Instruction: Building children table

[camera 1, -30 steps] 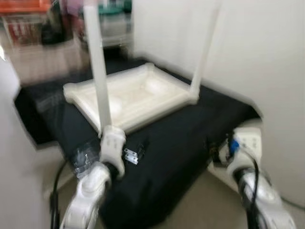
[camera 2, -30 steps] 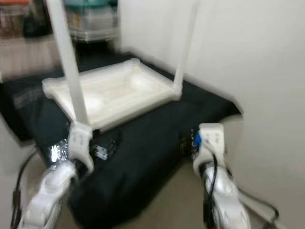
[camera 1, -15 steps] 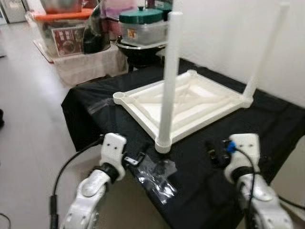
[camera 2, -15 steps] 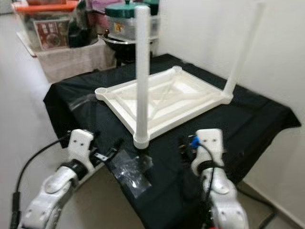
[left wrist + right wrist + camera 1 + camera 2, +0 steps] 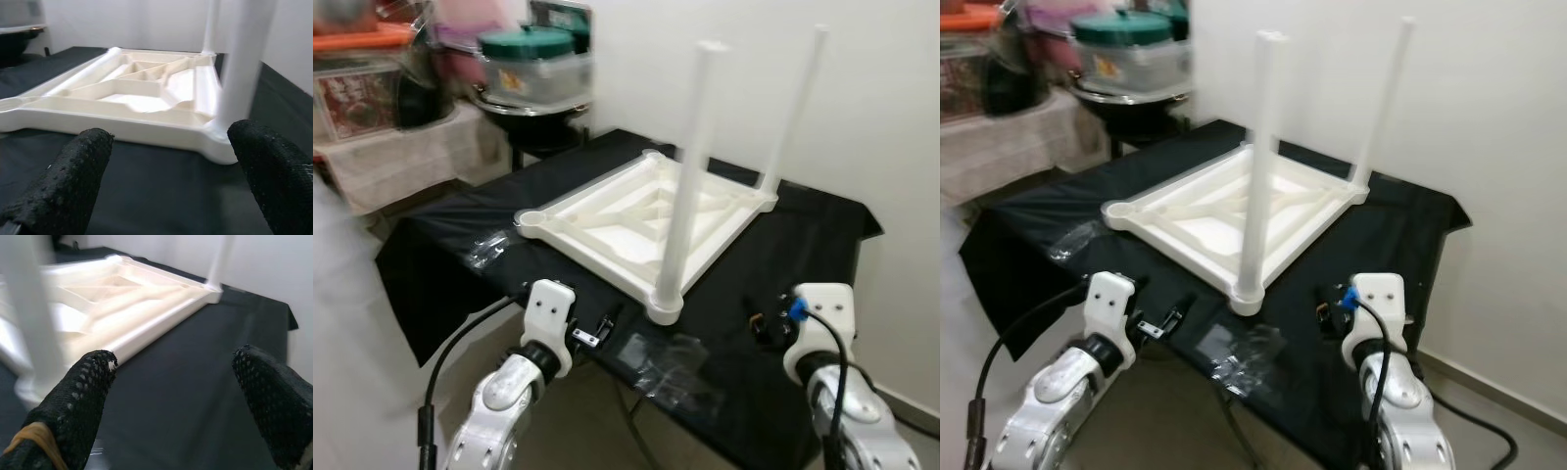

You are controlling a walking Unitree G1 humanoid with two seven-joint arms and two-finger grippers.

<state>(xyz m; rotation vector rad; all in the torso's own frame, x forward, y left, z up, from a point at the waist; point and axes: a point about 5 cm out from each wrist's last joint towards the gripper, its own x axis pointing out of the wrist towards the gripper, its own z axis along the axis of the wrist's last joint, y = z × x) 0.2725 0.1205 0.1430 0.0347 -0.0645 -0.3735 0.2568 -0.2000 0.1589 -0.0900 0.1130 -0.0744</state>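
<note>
White upturned tabletop (image 5: 636,211) with two legs (image 5: 690,166) is lying mid-frame on black-draped table (image 5: 803,225), left hand (image 5: 166,196) and right hand (image 5: 171,396) gaping empty before it.

From my seat I count one white tabletop (image 5: 636,220) lying upside down on one black cloth (image 5: 803,245). Two legs stand up from the tabletop — one (image 5: 688,176) at its near corner, one (image 5: 793,108) at its far right corner. Two clear plastic wrappers lie on the cloth — one (image 5: 680,360) in front of the tabletop, one (image 5: 487,247) left of it. Behind the tabletop: one green-lidded container (image 5: 533,59).
</note>
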